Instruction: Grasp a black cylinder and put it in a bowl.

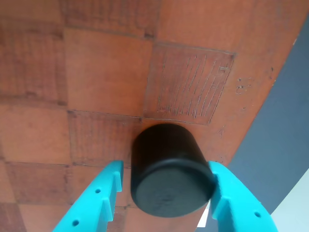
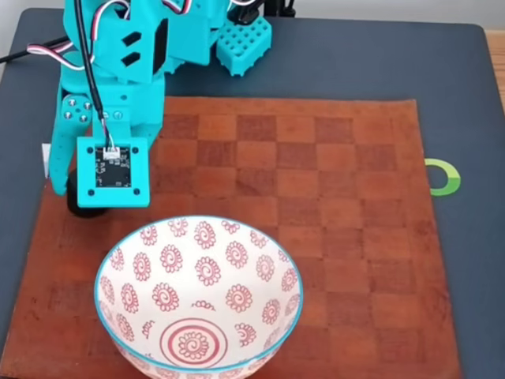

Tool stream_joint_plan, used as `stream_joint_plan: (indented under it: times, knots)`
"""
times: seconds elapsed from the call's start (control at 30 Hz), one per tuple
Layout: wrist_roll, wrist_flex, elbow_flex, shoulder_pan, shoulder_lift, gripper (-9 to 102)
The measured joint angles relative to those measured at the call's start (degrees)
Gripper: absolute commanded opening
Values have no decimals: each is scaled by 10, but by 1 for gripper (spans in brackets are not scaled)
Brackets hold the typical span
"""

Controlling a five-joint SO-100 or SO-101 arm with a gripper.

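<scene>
In the wrist view the black cylinder (image 1: 166, 164) stands on the brown checkered mat (image 1: 96, 72), flat top toward the camera, between the turquoise fingers of my gripper (image 1: 164, 166). The right finger (image 1: 227, 193) touches its side. The left finger (image 1: 104, 193) is a thin sliver away, so the jaws stand open closely around it. In the fixed view the gripper (image 2: 83, 197) hangs low at the mat's left edge, with a bit of the cylinder (image 2: 77, 204) showing under the wrist camera board. The white bowl (image 2: 126, 260) with red spirals sits at the front, right of the gripper.
The mat (image 2: 331, 205) lies on a dark grey table (image 2: 465, 95); its edge runs just right of the cylinder in the wrist view. The arm's turquoise base (image 2: 237, 39) stands at the back left. A green ring mark (image 2: 443, 177) lies off the mat's right side.
</scene>
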Motion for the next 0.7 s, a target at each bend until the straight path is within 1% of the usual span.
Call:
stream_joint_plan:
  times: [0.23, 0.4, 0.7]
  knots:
    - [0, 0, -4, 0, 0, 20]
    - [0, 0, -5, 0, 0, 14]
    - [0, 0, -6, 0, 0, 14]
